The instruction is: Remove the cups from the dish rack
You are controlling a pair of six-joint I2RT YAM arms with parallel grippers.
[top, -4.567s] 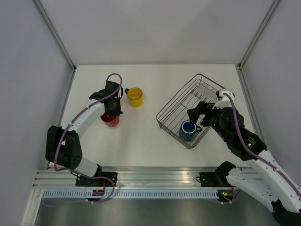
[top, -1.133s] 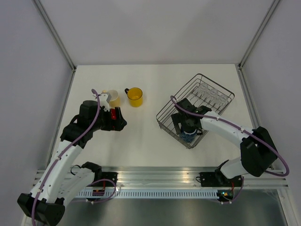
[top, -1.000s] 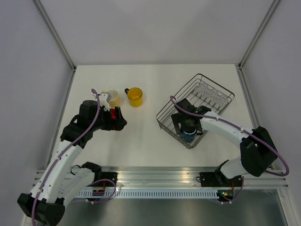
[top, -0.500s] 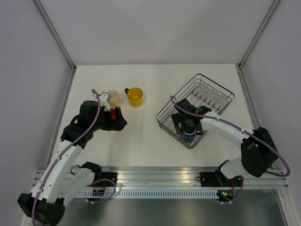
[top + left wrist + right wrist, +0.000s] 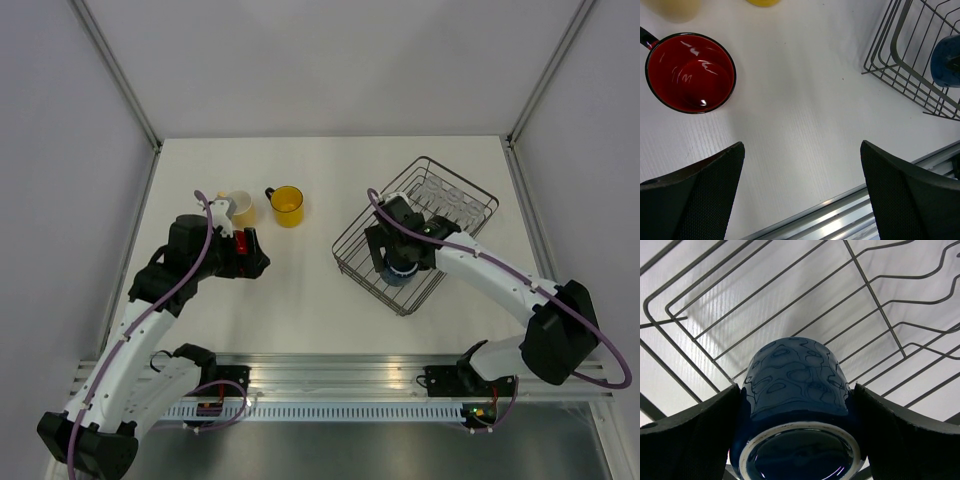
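Dark blue mug pinched in right gripper at dish rack near corner, red mug, pale yellow mug and bright yellow mug already out left of rack, glass tumblers still to unload at rack far end, left gripper spread, empty, left of rack.

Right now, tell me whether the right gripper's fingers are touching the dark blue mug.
Touching. In the right wrist view, both fingers of the right gripper press flush against the dark blue mug, no gap showing.
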